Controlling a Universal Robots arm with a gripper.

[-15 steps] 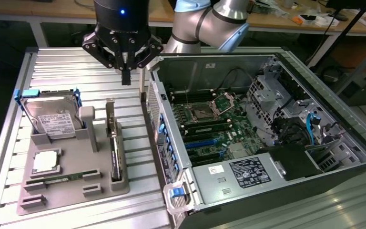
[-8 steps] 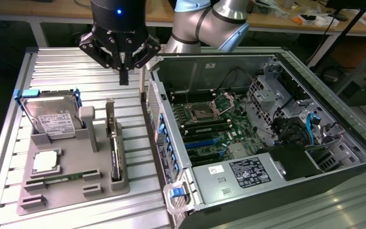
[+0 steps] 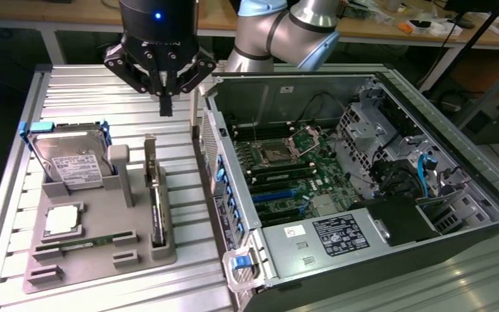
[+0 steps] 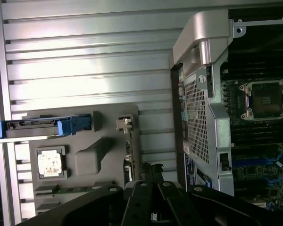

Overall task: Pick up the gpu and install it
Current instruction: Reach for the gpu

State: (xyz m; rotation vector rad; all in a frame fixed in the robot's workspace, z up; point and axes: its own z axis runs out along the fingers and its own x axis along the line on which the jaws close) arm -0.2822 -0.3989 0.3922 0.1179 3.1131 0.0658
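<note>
The gpu (image 3: 155, 195) stands on edge in a slot of the grey holder tray (image 3: 93, 266), its silver end bracket pointing up. My gripper (image 3: 166, 104) hangs above the ribbed table, behind the tray and higher than the card, with its black fingers pressed together and nothing between them. In the wrist view the gpu (image 4: 128, 153) appears edge-on as a thin strip, just ahead of the gripper (image 4: 152, 181). The open computer case (image 3: 388, 221) lies on the exterior view's right with its motherboard (image 3: 288, 169) exposed.
The tray also holds a silver hard drive (image 3: 72, 162) in a blue caddy, a processor chip (image 3: 63, 221) and a narrow RAM stick (image 3: 85, 244). The case's rear wall (image 4: 203, 117) stands close beside the tray. Workbenches with clutter run along the back.
</note>
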